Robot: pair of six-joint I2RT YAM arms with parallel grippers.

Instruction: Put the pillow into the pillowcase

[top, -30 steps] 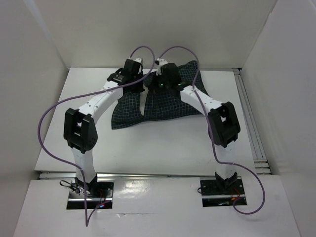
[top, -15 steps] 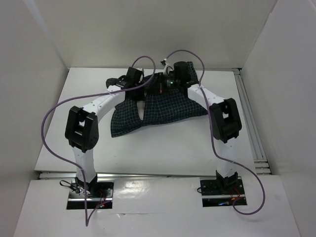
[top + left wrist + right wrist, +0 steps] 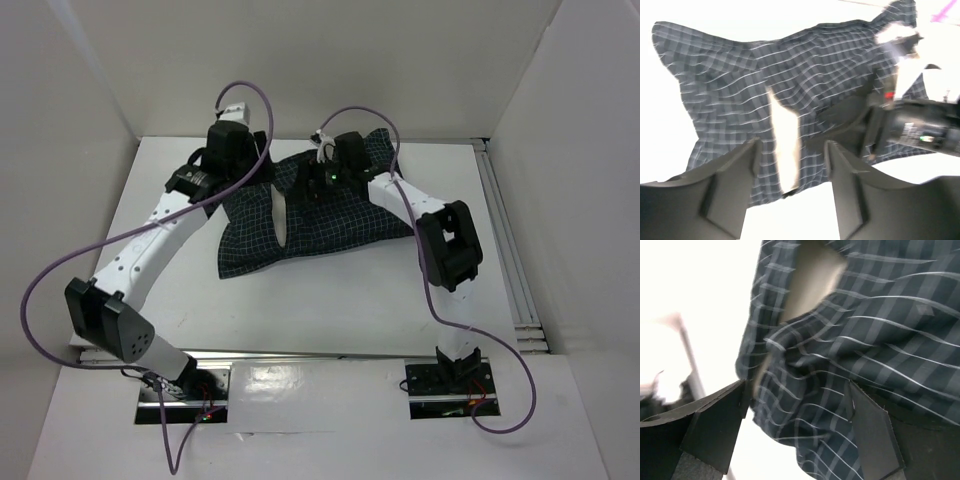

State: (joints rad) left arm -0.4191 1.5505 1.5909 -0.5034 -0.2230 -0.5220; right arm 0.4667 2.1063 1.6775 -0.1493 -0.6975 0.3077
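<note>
We reach both arms toward twelve o'clock over the pillowcase (image 3: 340, 215), with the pillow (image 3: 279, 215) showing toward its nine o'clock side. Our left gripper (image 3: 790, 155) and right gripper (image 3: 796, 390) gape wide, gripping nothing.

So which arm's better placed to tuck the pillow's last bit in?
Probably right: the right gripper hangs open close over the pillowcase by the exposed pillow; the left gripper sits farther off.

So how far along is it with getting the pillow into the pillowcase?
Mostly done: the pillow sits inside the pillowcase, with only a narrow cream strip showing through the opening. Nothing is in hand: the left pincer and the right pincer are both open and empty. Left to do, as far as I can judge: draw the case's edge over that strip so the pillow is fully covered.
</note>
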